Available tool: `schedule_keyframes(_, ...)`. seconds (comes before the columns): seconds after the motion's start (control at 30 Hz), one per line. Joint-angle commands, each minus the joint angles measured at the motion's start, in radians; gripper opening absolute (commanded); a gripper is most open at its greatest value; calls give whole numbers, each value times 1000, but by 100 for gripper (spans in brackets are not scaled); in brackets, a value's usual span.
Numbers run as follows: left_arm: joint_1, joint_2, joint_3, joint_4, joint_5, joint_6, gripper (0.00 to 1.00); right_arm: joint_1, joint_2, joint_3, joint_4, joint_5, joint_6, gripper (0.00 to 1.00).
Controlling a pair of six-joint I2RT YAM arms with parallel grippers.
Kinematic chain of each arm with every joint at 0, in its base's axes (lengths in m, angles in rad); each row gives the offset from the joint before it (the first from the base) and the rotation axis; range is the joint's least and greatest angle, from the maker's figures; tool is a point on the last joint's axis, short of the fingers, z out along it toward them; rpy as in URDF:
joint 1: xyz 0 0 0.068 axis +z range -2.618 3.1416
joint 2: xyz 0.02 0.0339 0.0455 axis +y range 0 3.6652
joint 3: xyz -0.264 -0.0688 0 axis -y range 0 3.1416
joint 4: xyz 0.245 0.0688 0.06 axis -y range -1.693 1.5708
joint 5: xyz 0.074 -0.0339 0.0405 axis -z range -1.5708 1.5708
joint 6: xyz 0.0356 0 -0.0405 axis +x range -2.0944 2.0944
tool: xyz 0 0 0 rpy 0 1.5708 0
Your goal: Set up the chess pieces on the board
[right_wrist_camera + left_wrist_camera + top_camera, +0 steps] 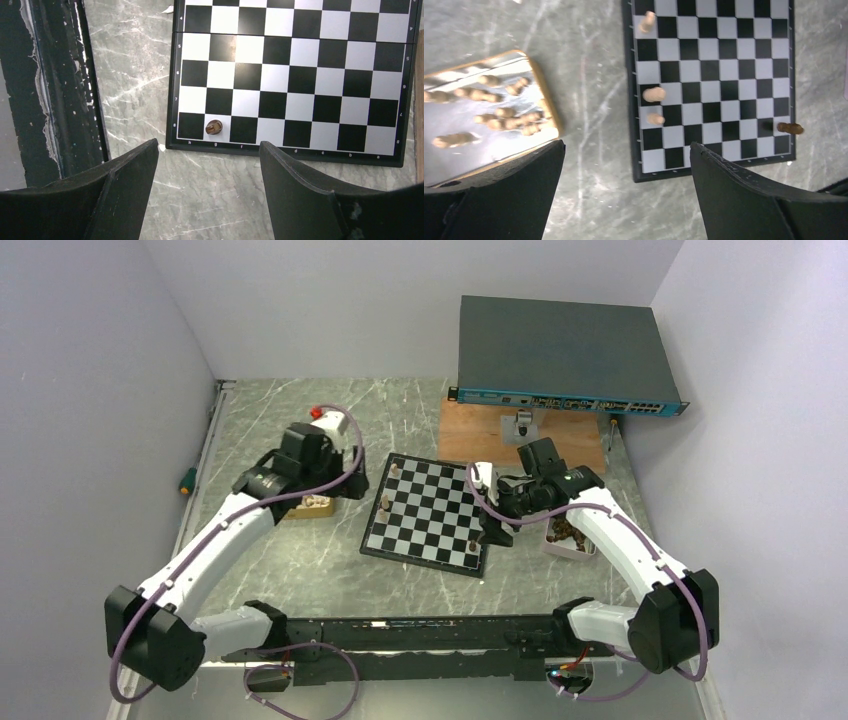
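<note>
**On the checkered board: four chessmen placed, both grippers empty**

Along the board's left edge file I see three light tan wooden chessmen [654, 94], two on neighbouring squares and one apart near the far corner. One dark brown wooden chessman [214, 126] stands alone on a light square of the opposite edge row, one square in from the corner. The flat black and silvery-white checkered board [428, 512] lies mid-table between the two arms. By my reading the set-up is barely begun.

The remaining light pieces lie jumbled in a wood-rimmed tray [546, 107] just left of the board. Dark ones fill a pale tub [580, 552] just beside its right edge.

The left gripper [626, 147] hovers over the bare strip between tray and board, jaws spread wide, nothing between them. The right gripper [208, 145] hangs over the board's right edge, jaws well apart and likewise empty, the dark chessman just beyond its tips.

I judge each piece light, rigid and smooth-turned, so prone to tip or roll under a glancing touch. I would pinch a standing piece across its waist, fingers descending straight. A tray piece lying flat is best taken across its middle, clear of its neighbours.

All rests on a grey veined marble table [300, 580].
</note>
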Motion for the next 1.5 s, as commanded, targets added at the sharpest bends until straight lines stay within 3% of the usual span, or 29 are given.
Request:
schedule_keyframes(0.0,154,-43,-28,99,173,141,100,-33,-18,25,-30,-84,-48,77)
schedule_keyframes(0.13,253,-12,-24,83,165,193,99,-58,-3,34,-69,-127,-86,76)
schedule_keyframes(0.3,341,43,-37,96,123,225,90,-61,35,30,-93,-162,-90,75)
schedule_keyframes(0.5,450,121,-64,133,169,222,78,-60,71,61,-96,-112,-50,75)
schedule_keyframes(0.7,477,199,-66,125,104,233,62,-62,97,99,-113,-120,1,75)
schedule_keyframes(0.93,482,268,-47,121,36,226,51,-90,97,87,-119,-112,19,74)
schedule_keyframes(1.47,497,388,-38,268,21,288,40,-139,140,120,-132,-124,23,74)
